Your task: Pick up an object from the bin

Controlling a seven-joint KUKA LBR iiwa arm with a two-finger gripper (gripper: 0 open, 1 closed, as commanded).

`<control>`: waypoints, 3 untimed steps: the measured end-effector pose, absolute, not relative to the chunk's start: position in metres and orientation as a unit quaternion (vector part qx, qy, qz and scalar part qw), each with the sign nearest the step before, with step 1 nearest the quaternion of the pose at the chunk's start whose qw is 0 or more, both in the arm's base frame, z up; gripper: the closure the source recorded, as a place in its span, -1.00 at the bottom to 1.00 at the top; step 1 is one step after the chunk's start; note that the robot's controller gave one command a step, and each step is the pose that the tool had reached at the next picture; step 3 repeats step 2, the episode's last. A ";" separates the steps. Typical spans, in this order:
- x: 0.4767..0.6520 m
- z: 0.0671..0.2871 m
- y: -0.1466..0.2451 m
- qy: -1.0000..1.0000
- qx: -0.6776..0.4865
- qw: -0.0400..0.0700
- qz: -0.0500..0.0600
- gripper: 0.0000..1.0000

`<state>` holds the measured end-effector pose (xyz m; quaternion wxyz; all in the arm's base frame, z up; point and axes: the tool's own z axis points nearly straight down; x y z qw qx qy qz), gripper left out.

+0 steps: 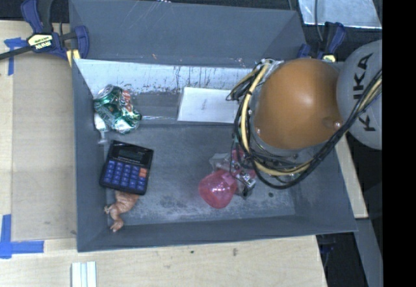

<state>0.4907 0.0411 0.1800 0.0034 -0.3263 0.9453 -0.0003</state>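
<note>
At the right of the bin [182, 149], low under the arm's orange cover, the claw [238, 172] sits just beside a pink rounded object [216, 190] on the near floor. I cannot tell its opening or hold. Farther left lie a blue calculator [127, 167], a tan toy animal [119, 208] and a crumpled green wrapper [117, 109].
</note>
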 end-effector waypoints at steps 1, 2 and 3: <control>0.491 0.180 0.041 0.945 -0.326 0.003 0.000 1.00; 0.491 0.230 0.046 0.945 -0.326 0.001 0.001 1.00; 0.491 0.230 0.046 0.945 -0.326 0.001 0.001 1.00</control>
